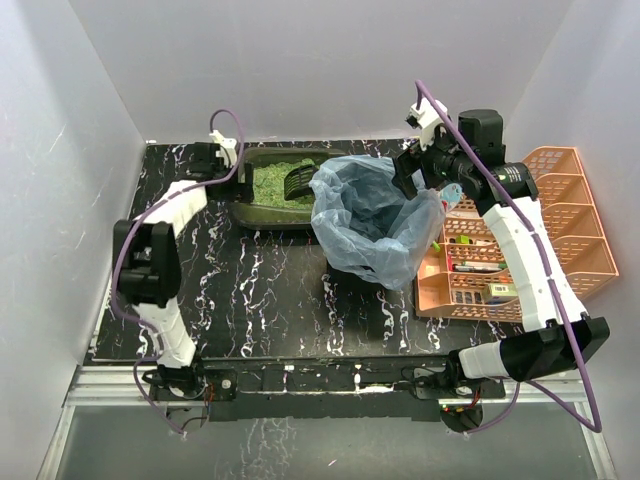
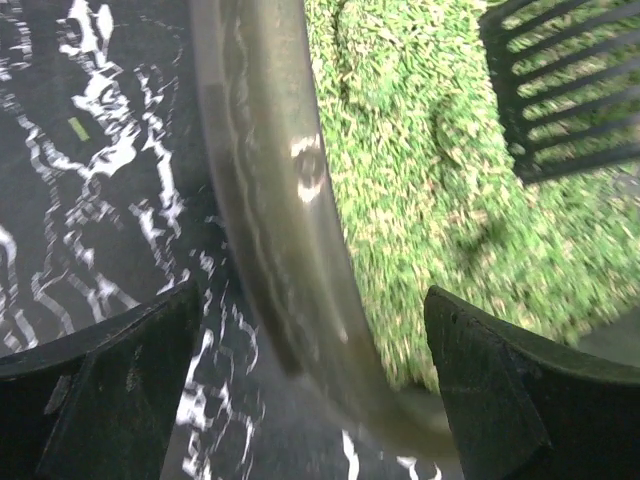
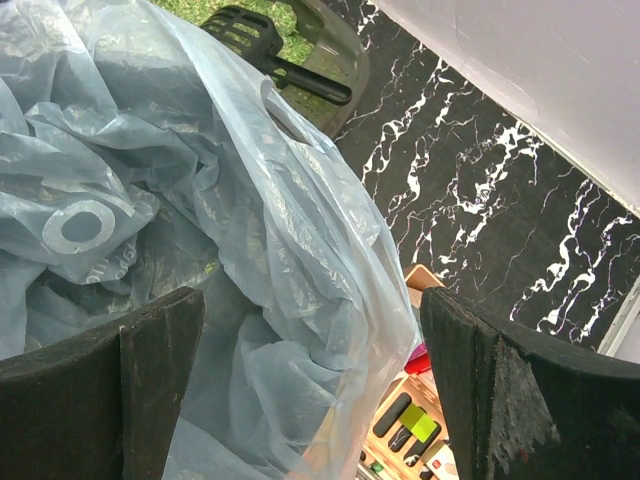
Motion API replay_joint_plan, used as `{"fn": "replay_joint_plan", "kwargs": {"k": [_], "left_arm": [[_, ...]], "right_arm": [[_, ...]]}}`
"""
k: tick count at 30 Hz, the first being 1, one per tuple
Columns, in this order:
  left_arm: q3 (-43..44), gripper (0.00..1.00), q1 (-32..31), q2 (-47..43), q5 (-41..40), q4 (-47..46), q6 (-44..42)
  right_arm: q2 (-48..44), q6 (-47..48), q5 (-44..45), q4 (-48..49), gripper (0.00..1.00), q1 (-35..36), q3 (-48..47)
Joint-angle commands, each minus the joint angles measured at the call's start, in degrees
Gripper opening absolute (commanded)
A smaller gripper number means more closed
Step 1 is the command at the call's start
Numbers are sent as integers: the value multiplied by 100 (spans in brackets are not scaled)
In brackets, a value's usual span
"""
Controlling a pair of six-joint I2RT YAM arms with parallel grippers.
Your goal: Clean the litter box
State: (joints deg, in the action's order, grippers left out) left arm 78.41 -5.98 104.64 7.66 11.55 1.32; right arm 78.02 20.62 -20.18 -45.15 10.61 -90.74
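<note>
The dark olive-green litter box (image 1: 262,213) with green granular litter sits at the back of the table, partly hidden behind the bin. A black slotted scoop (image 1: 299,182) lies in the litter; it also shows in the left wrist view (image 2: 570,100) and the right wrist view (image 3: 262,45). My left gripper (image 1: 222,152) is open, and its jaws straddle the box's left rim (image 2: 270,230) without touching it. My right gripper (image 1: 412,172) is open and hovers over the bin's blue bag (image 3: 200,230), holding nothing.
The round bin lined with a translucent blue bag (image 1: 372,218) stands just right of the litter box. An orange slatted organiser (image 1: 563,195) with small items stands at the right. White walls enclose the black marbled table (image 1: 260,300).
</note>
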Motion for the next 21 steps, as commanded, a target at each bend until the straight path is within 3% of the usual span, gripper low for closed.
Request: {"fn": "replay_joint_plan", "kwargs": {"k": [1, 9, 14, 21], "left_arm": [[723, 88, -98, 606, -276, 88, -48], [839, 79, 16, 896, -295, 609, -650], [761, 64, 375, 913, -129, 1004, -1401], [967, 54, 1175, 980, 30, 1630, -2529]], "right_arm": [[-136, -93, -149, 252, 98, 9, -320], [-316, -68, -2, 256, 98, 6, -106], [-396, -32, 84, 309, 98, 4, 117], [-383, -2, 46, 340, 98, 3, 292]]}}
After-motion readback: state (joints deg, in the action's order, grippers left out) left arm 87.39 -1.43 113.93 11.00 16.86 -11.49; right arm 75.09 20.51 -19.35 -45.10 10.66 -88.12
